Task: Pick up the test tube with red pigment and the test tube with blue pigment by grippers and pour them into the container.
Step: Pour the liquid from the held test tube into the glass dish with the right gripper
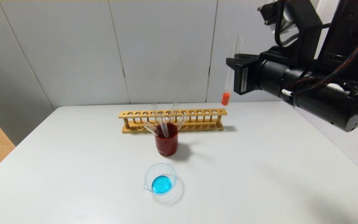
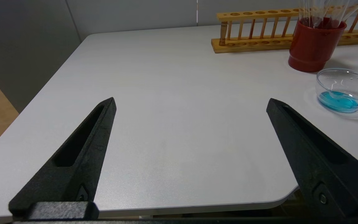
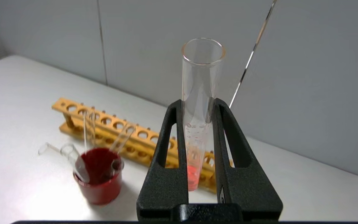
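Right gripper holds the red tube aloft; blue liquid sits in the dish.

The right gripper (image 3: 197, 107), raised at the far right above the table (image 1: 73, 174), has its fingers clamped on the test tube with red pigment (image 1: 229, 77), which hangs nearly upright, mouth up, above the right end of the wooden rack (image 1: 172, 120). The container (image 1: 160, 179), near centre, holds a blue pool. Between it and the rack stands the dark red cup (image 1: 166, 140) with clear tubes (image 1: 163, 123) leaning in it. The left gripper (image 2: 191, 107) hovers well above the near left of the table, fingers wide apart, holding nothing.
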